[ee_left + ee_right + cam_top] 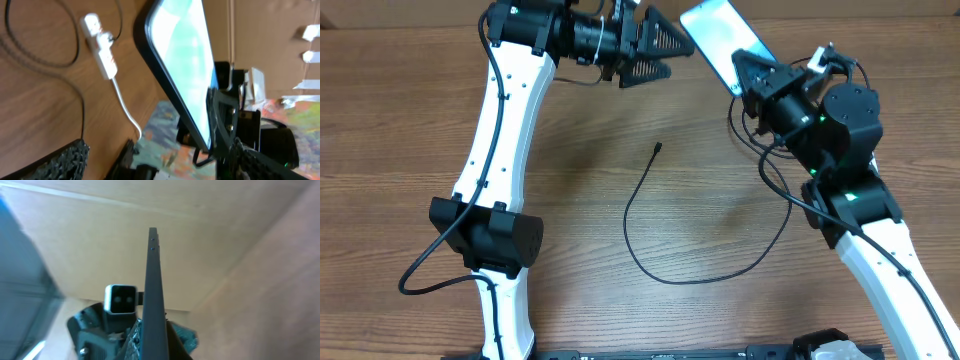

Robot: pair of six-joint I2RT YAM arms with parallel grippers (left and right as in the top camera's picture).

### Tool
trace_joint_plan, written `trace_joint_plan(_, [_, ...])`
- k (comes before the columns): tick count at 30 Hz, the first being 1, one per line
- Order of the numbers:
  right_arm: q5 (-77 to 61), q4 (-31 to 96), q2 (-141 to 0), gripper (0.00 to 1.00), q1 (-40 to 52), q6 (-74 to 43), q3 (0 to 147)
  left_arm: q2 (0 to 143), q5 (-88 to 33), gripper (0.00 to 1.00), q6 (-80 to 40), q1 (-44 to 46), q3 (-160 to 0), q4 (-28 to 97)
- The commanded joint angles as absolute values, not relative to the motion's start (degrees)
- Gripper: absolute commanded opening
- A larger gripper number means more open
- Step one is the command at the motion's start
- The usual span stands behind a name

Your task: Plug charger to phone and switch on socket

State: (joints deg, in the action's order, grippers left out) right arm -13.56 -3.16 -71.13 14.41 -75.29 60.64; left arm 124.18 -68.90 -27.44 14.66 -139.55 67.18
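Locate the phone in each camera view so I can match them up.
Overhead: the phone is at the top, right of centre, lying diagonally, with its lower end in the right gripper.
Left wrist: the phone fills the centre, tilted, with its pale screen towards the camera.
Right wrist: the phone is seen edge-on, as a thin dark vertical strip at centre.
Shared landmark: the right gripper clamped on the phone's end.

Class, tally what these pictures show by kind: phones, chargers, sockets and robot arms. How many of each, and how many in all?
Phone: 1
Charger: 1
Socket: 1
Arms: 2 (left arm, right arm)
Total: 5
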Motion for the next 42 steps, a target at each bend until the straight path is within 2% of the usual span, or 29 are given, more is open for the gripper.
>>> trace_joint_plan(1, [-11.0,-7.7,-73.0,0.04,15.9,-81.3,62.2,123.3,-70.7,0.91,-39.6,14.9,-140.5,60.9])
trace_joint_plan(4, [-10.0,-11.5,-76.0,0.04,17.8,-84.4,62.2,123.3,-67.2,0.90,-49.1,15.2,-140.5,53.3])
trace_joint_plan(7, [-9.1,-14.2,-77.8,0.04,19.0,-84.4,62.2,123.3,-64.4,0.88,-53.1,15.8,-140.5,48.3])
trace_joint_plan(16, [-2.8,-16.3,-80.6,0.04,21.9,-88.3,62.2,123.3,-58.7,0.63,-62.8,16.2,-140.5,44.3])
trace_joint_plan(19, [-2.4,-16.4,-80.7,0.04,22.5,-88.6,62.2,123.3,-56.7,0.58,-63.7,16.3,-140.5,44.3])
trace_joint_plan(33, [-2.7,-20.3,-80.7,0.04,22.8,-92.2,62.2,123.3,-50.6,0.54,-64.7,18.0,-140.5,43.4])
trace_joint_plan(42, [-3.4,-21.1,-80.7,0.04,22.8,-93.3,62.2,123.3,-50.9,0.41,-64.8,18.1,-140.5,43.4])
